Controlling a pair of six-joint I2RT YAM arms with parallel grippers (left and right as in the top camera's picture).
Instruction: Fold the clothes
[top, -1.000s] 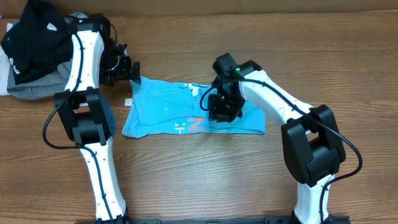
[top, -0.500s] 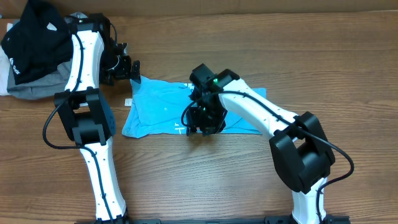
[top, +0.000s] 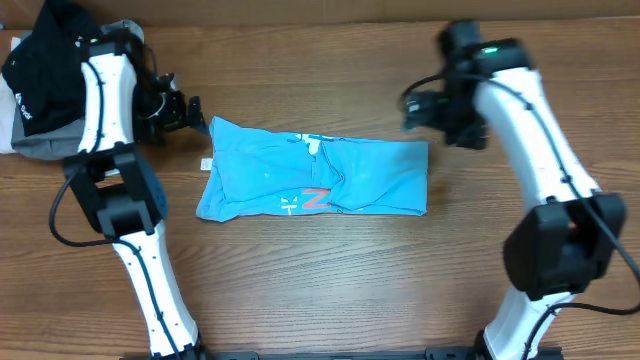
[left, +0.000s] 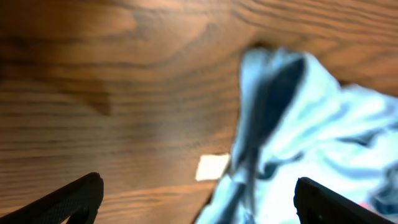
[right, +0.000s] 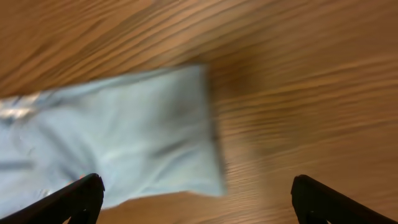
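Observation:
The clothes, a light sky-blue T-shirt with white lettering and a red mark, lie folded into a long flat band on the wooden table. My left gripper hovers open just off its upper left corner, holding nothing. In the left wrist view the shirt's bunched corner lies between and ahead of the wide-apart fingers. My right gripper is raised above the shirt's upper right corner, open and empty. The right wrist view shows the shirt's right end below its spread fingertips.
A black garment with a small white logo lies heaped on a grey garment at the back left corner. A small white tag lies on the table beside the shirt's left edge, also visible in the left wrist view as the tag.
My right gripper let go of the shirt's middle, opened and swung up and to the right, past the shirt's right end. The left arm shifted slightly left and stays open.

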